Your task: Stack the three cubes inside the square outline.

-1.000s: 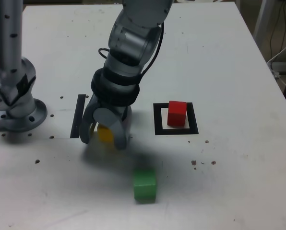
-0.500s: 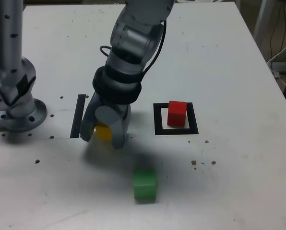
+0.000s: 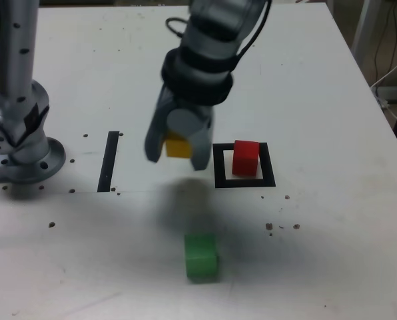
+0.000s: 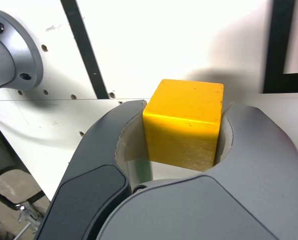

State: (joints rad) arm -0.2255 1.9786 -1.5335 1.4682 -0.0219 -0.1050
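Hand (image 3: 178,148) is pinching the yellow cube (image 3: 178,145) between its two curved jaws, clear of the worktop (image 3: 332,87). The blurred shadow under it on the worktop says it's airborne. In the wrist view the yellow cube (image 4: 184,124) sits snug btwn both jaws, top and one side face exposed, grip looks square, no visible tilt.

Red cube (image 3: 246,158) stands inside the square outline (image 3: 219,166), w/ white centre showing at its base; it's the bottom of the stack, so that's why the yellow one is up at height: it probably needs to go over and onto red, not beside it. From the red cube, the hand is at about 9 o'clock in the exterior view, near but not touching.

Green cube (image 3: 201,256) lies alone on the worktop at roughly 7 o'clock from the outline, well apart; judged last in line.

Thin black strip (image 3: 108,161) at 9 o'clock of the hand, near the arm base (image 3: 22,150), isn't the target.

Risk, as a guess: a cube set down off-centre could knock red out of the frame.
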